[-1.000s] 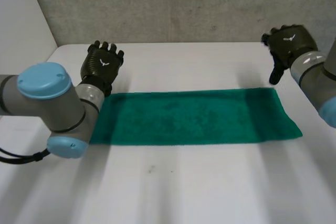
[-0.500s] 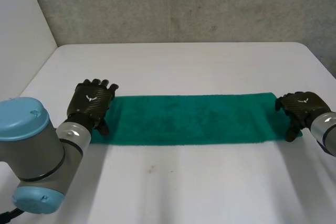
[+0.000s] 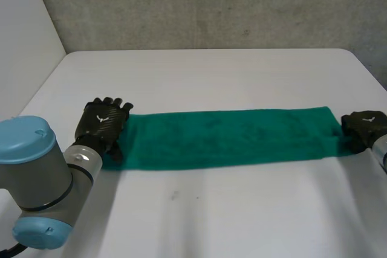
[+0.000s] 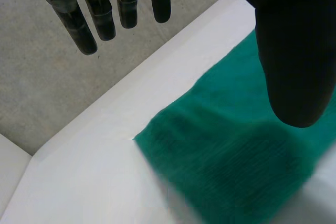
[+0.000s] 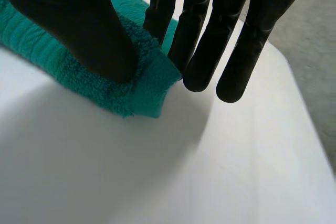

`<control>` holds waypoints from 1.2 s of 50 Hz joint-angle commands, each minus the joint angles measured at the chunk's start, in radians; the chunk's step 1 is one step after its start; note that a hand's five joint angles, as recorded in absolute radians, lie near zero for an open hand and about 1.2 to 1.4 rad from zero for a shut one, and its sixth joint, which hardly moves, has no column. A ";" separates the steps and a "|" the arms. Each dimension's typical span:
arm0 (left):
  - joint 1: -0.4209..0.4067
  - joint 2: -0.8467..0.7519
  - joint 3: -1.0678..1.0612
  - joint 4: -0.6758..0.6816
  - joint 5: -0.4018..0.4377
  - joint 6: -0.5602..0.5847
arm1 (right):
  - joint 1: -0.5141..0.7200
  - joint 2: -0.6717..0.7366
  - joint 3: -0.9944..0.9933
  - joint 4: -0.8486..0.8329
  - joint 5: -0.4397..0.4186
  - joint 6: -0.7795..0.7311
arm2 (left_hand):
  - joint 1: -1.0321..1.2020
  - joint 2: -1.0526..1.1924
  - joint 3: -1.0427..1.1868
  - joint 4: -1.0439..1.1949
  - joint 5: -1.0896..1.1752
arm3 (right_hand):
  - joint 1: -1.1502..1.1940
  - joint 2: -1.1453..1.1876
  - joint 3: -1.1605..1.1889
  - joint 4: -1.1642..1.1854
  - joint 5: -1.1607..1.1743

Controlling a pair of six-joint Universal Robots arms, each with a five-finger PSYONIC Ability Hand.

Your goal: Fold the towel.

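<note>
Where spread on the white tabletop [image 3: 211,77], shows a green terry towel [image 3: 230,137] as one long flat band from 9 to 3 o'clock. Finds the left hand [image 3: 104,122] over the 9 o'clock end, fingers straight and wide, gripping nothing. Finds the right hand [image 3: 363,126] at the 3 o'clock end, thumb and fingers pinching the bunched corner.

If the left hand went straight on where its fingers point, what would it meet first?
Probably nothing soon: the left hand points past the end of the towel, over bare table toward the grey wall; depth is unclear.
</note>
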State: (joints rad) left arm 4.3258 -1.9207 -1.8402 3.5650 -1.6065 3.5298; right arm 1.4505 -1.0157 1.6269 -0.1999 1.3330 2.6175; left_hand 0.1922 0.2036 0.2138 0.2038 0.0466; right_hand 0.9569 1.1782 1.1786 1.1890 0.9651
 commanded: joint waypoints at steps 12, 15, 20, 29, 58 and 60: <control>0.003 0.006 -0.002 -0.005 -0.003 -0.002 | -0.052 -0.070 -0.211 0.160 0.133 -0.212 | -0.018 -0.029 -0.039 -0.029 -0.047 | 0.439 0.218 0.218 0.207 0.257; 0.003 0.006 -0.004 -0.005 -0.004 0.000 | 0.071 -0.113 -0.246 0.160 0.117 -0.166 | -0.018 -0.029 -0.039 -0.029 -0.047 | 0.439 0.218 0.218 0.207 0.257; 0.003 0.009 -0.004 -0.005 -0.004 0.000 | 0.361 -0.118 -0.331 0.160 0.040 -0.152 | -0.018 -0.029 -0.039 -0.029 -0.047 | 0.439 0.218 0.218 0.207 0.257; 0.005 0.011 -0.005 -0.005 -0.004 0.000 | 0.741 0.044 -0.424 0.158 -0.092 -0.168 | -0.018 -0.029 -0.039 -0.029 -0.047 | 0.439 0.218 0.218 0.207 0.257; -0.172 0.014 0.151 -0.005 0.010 -0.147 | 0.627 -0.098 -0.147 0.154 0.087 0.153 | -0.018 -0.029 -0.039 -0.029 -0.047 | -0.782 -1.004 -1.004 -1.014 -0.965; -0.196 -0.048 0.227 -0.008 0.010 -0.179 | 0.585 -0.109 -0.092 0.146 0.086 0.156 | -0.018 -0.029 -0.039 -0.029 -0.047 | -0.782 -1.004 -1.004 -1.014 -0.965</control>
State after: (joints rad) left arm 4.2081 -1.8949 -1.7479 3.5621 -1.5977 3.4461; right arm 2.1722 -1.0516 1.3323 -0.0394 1.4401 2.6595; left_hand 0.1922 0.2036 0.2138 0.2039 0.0467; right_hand 0.2053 0.2245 0.2120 0.2324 0.0633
